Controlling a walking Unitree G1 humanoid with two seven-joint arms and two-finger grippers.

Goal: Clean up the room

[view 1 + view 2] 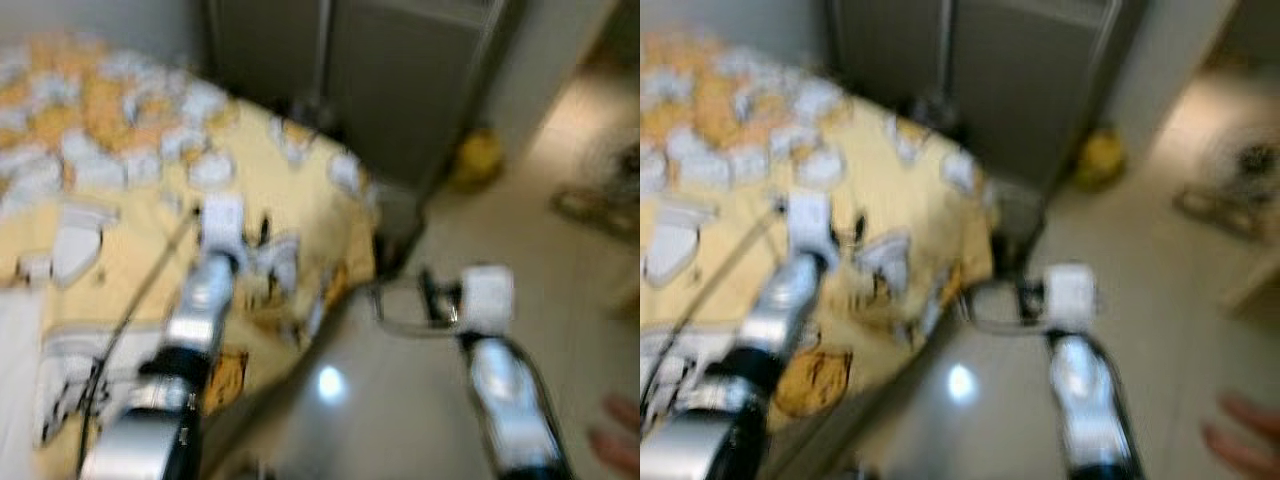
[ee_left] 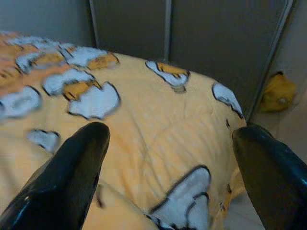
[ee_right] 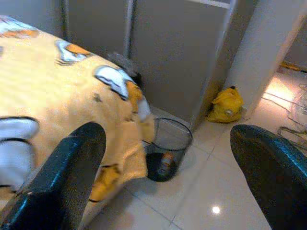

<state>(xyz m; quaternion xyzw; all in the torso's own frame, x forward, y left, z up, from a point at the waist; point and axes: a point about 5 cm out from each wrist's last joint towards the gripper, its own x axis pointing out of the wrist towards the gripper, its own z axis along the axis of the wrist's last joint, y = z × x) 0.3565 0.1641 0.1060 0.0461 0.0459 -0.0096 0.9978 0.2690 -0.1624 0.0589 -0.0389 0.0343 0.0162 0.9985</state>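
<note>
— Where are your arms right now?

— My left gripper is out over the bed, above the yellow quilt with its white-and-orange cartoon print. Its two black fingers stand wide apart and hold nothing. My right gripper is over the tiled floor just off the bed's corner, its fingers also spread wide and empty.

— What is there to tidy?

— A black wire bin stands on the floor at the foot of the bed, touching or nearly touching the hanging quilt. From my right gripper it lies at about eleven o'clock. Something small with an orange part lies in its bottom; it may be a bottle, but the view is too soft to be sure.

— Anything else around?

— A yellow bag sits on the floor at about two o'clock from the bin, at the foot of the grey wardrobe, whose doors run behind the bed. The head views are blurred. At their five o'clock corner a person's fingers show in front of the tiles.
</note>
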